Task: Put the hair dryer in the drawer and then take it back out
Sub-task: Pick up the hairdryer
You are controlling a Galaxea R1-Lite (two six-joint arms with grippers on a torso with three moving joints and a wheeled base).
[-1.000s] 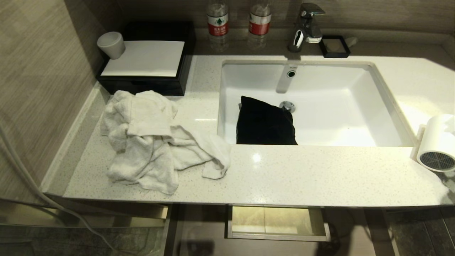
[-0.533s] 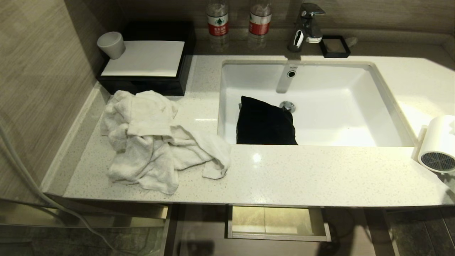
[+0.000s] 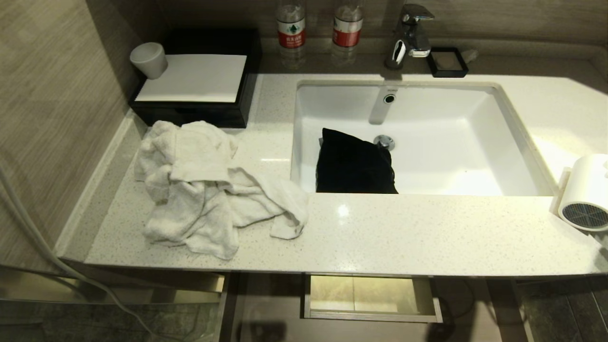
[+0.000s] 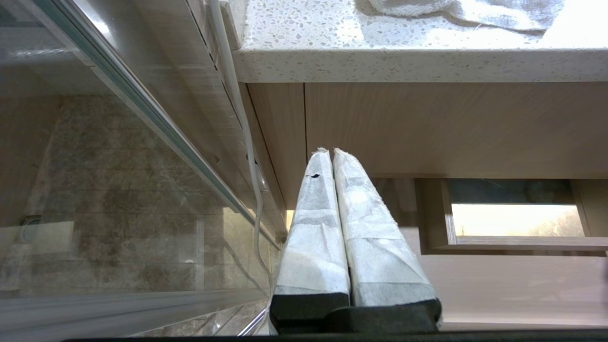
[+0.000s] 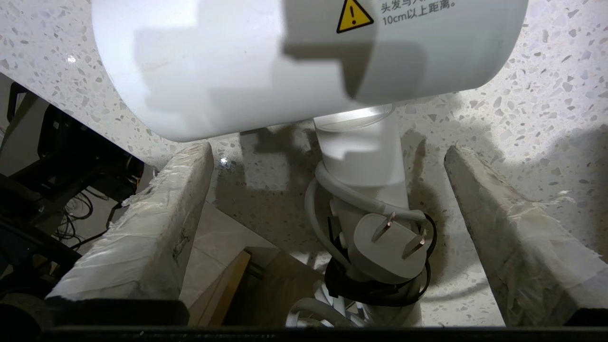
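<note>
The white hair dryer [image 3: 585, 190] lies on the countertop at the far right, its dark mesh grille facing the front. The open drawer [image 3: 475, 308] sits below the counter's front edge, with its boxed cut-out [image 3: 370, 297] at mid-back. In the right wrist view, my right gripper [image 5: 327, 149] stands open just above the counter. One wrapped finger is on each side of the dryer's handle [image 5: 361, 156], touching neither side. The cord and plug [image 5: 387, 247] are bundled round the handle's end. My left gripper [image 4: 331, 152] is shut and empty, parked low beside the cabinet front.
A crumpled white towel [image 3: 204, 190] lies on the left of the counter. A black pouch [image 3: 354, 164] is in the sink [image 3: 475, 142]. A black box with a cup [image 3: 148, 59], two bottles and the faucet [image 3: 408, 33] stand at the back. A glass panel [image 4: 118, 190] is on the left.
The pale fingertip that showed over the dryer's barrel at the right edge of the head view has slid almost out of it. The dryer has barely shifted.
</note>
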